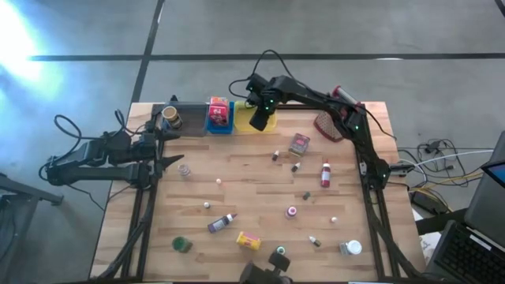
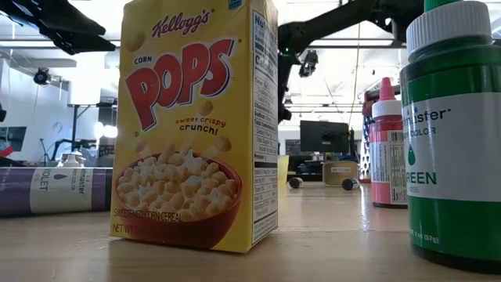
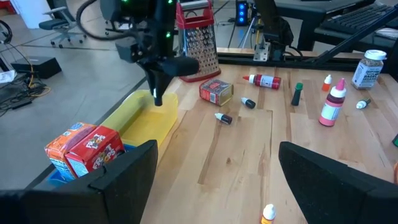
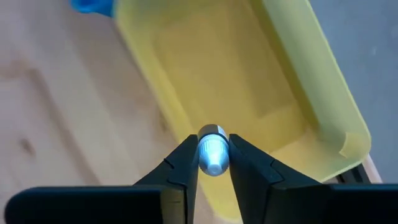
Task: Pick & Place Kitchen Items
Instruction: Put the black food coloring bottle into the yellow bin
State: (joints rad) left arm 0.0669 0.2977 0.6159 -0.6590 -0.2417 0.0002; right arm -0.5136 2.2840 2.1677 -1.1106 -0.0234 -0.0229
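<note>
My right gripper (image 4: pixel 213 157) hangs over the yellow tray (image 4: pixel 249 74) at the table's far edge, shut on a tiny pale bottle (image 4: pixel 212 149). The high view shows that gripper (image 1: pixel 259 117) above the same tray (image 1: pixel 270 123); the left wrist view shows it (image 3: pixel 157 99) from the side. My left gripper (image 3: pixel 217 168) is open and touches nothing, near the table's left edge (image 1: pixel 175 160). Other kitchen items lie about the table: a red tin (image 1: pixel 299 143), a red bottle (image 1: pixel 325 175), a violet bottle (image 1: pixel 222 223) and a yellow cereal box (image 2: pixel 196 117). My right gripper pinches the tiny bottle between its two fingertips (image 4: pixel 186 158), at the pale ribbed cap end (image 4: pixel 213 134) that faces the wrist camera. The fingers point down from above. The bottle is lifted clear over the yellow tray's inside.
Left of the yellow tray stand a blue tray (image 1: pixel 218 126) with red boxes (image 3: pixel 81 146) and a grey tray (image 1: pixel 189 120) with a jar (image 1: pixel 170 117). The metal grater (image 1: pixel 330 125) is near the far right corner. A green bottle (image 2: pixel 454 133) stands close to the near edge.
</note>
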